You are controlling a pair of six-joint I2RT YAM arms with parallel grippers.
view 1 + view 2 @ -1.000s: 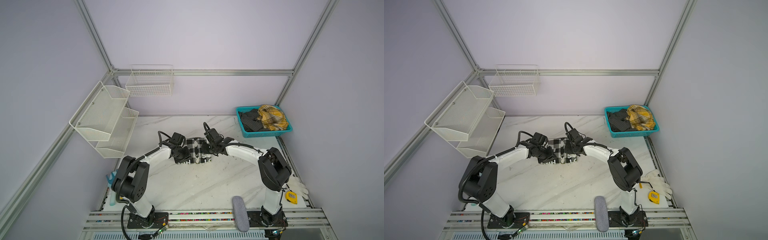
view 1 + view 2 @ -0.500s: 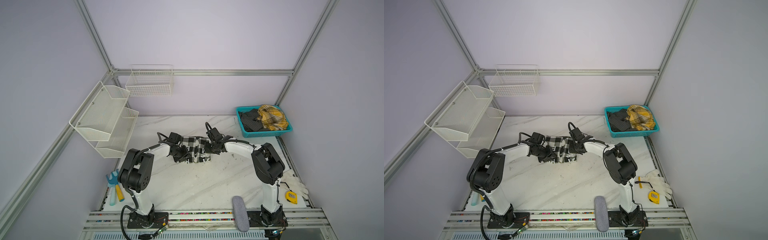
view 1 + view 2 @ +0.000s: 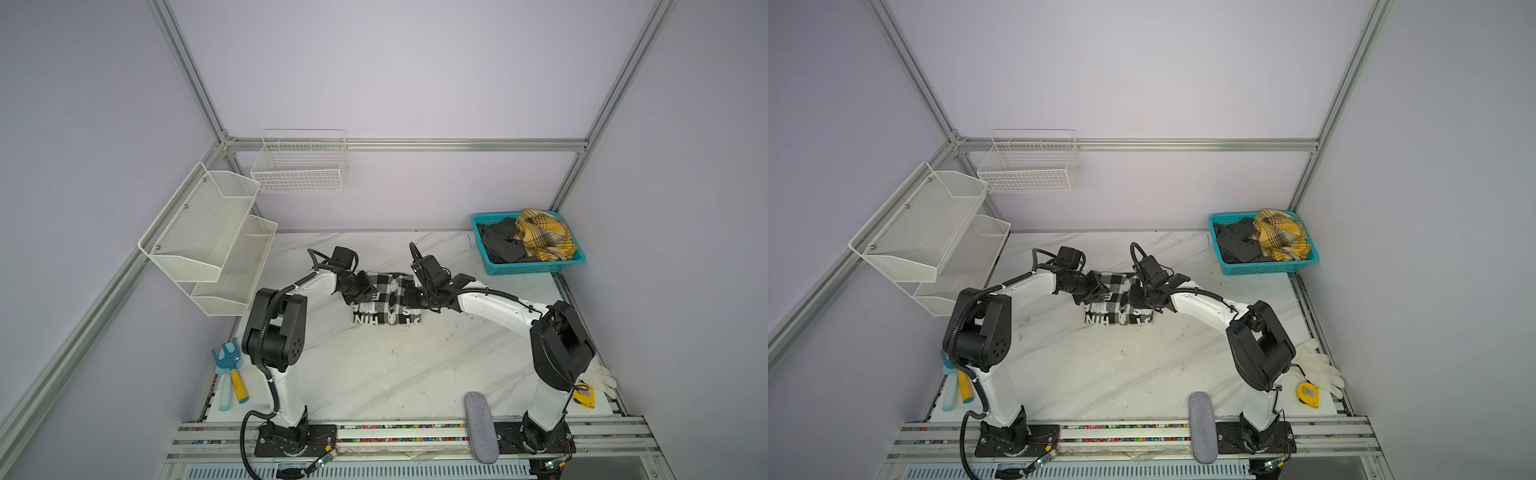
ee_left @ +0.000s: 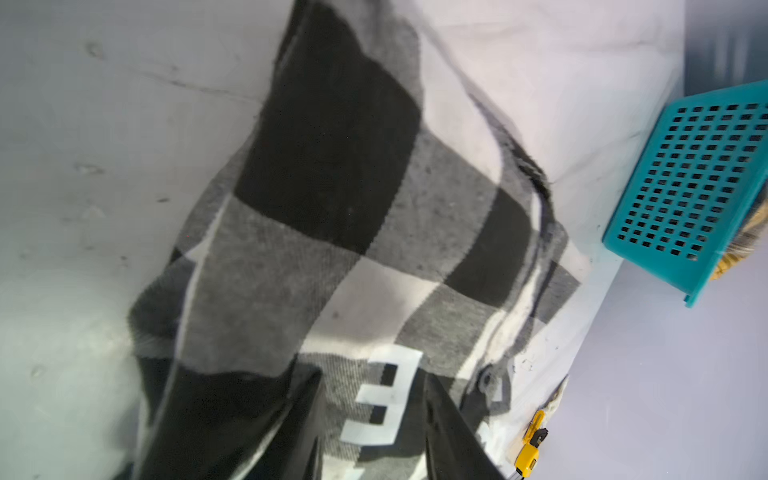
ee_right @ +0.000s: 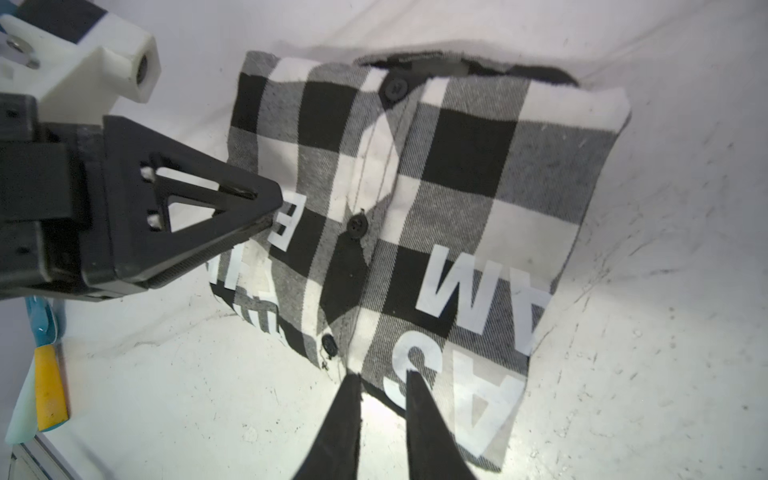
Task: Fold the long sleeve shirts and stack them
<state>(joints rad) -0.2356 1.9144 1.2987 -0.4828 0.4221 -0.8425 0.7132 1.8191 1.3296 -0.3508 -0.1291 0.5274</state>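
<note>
The shirt lies folded mid-frame on the worktop, with a hand at each side, placed, I judge, to square the fold. The right hand is released, narrowly parted at the shirt's edge. The left hand is spread on the cloth; I cannot tell whether it pinches a layer. Other shirts sit in the basket, upper right.

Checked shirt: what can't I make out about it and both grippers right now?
Left wrist view: both fingers of the left gripper show in front of the checked shirt; held or not, cannot tell.
Right wrist view: the right gripper tips meet the shirt's edge; a pinch is too small to confirm.
Both top views: the grippers hide the shirt's left and right edges.
</note>
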